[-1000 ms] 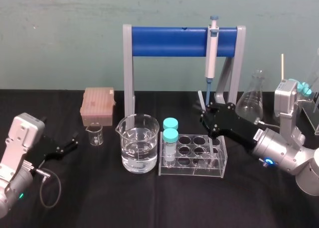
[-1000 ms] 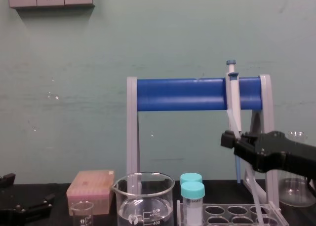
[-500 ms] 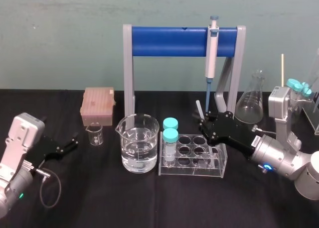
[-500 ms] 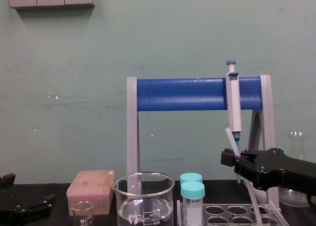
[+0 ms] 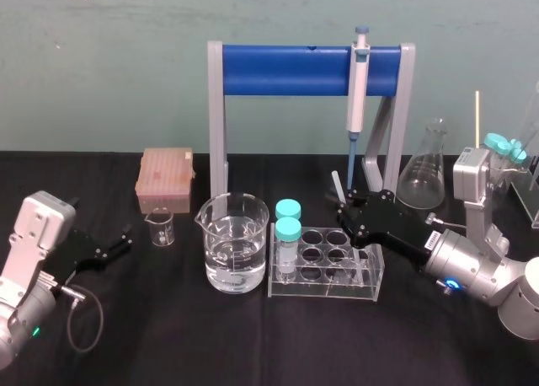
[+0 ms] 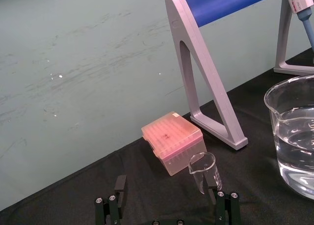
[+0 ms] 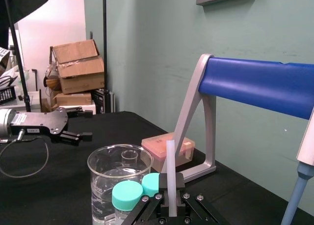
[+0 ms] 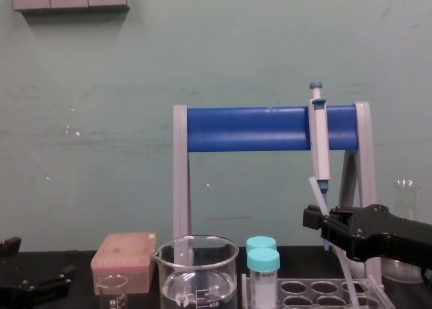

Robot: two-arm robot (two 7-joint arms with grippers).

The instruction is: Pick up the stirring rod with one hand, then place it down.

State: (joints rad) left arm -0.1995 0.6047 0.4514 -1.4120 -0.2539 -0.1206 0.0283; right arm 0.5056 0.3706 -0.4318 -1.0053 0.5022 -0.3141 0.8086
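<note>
The stirring rod (image 5: 337,186) is a thin translucent whitish stick, held tilted in my right gripper (image 5: 346,209), which is shut on it. Its top pokes up left of the pipette's tip, and its lower part slants down into the right end of the clear tube rack (image 5: 324,276). From the chest the rod (image 8: 314,189) rises from the right gripper (image 8: 312,218) just under the pipette. The right wrist view has the rod (image 7: 170,176) standing upright between that gripper's (image 7: 170,201) fingers. My left gripper (image 5: 123,239) rests open at the far left.
A beaker of water (image 5: 236,244) stands left of the rack, which holds two teal-capped vials (image 5: 288,226). A white-and-blue pipette (image 5: 358,83) hangs on the blue-bar stand (image 5: 286,70). A pink tip box (image 5: 165,178), a small beaker (image 5: 162,227) and a flask (image 5: 424,177) stand around.
My right gripper has come down with the stirring rod, bringing its lower end into the rack. The left arm has not moved.
</note>
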